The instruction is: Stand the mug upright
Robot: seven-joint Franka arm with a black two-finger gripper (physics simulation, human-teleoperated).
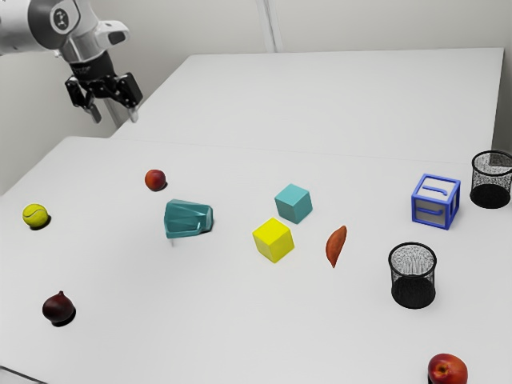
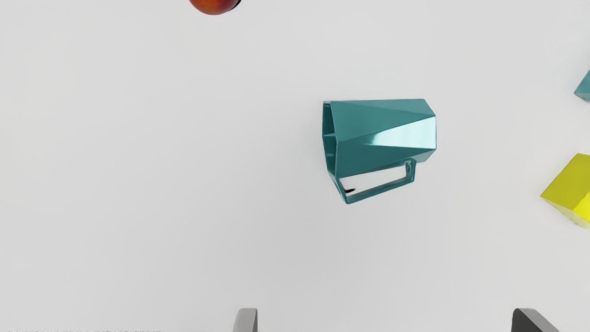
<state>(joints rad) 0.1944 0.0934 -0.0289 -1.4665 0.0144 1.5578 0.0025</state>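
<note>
The teal faceted mug (image 1: 188,219) lies on its side on the white table, its wider mouth toward the exterior view's left and its base toward the yellow cube. In the exterior view my gripper (image 1: 115,114) hangs high above the table's far left part, well away from the mug. From the wrist view, the mug (image 2: 382,131) shows its open mouth edge-on and its angular handle lying out to one side. The gripper (image 2: 385,320) is open, its two fingertips wide apart with nothing between them.
Near the mug are a red fruit (image 1: 155,180), a teal cube (image 1: 294,204) and a yellow cube (image 1: 274,240). Farther right stand an orange-brown sweet potato (image 1: 336,246), a blue-edged block (image 1: 436,201) and a black mesh cup (image 1: 413,276). A tennis ball (image 1: 35,215) sits at the left.
</note>
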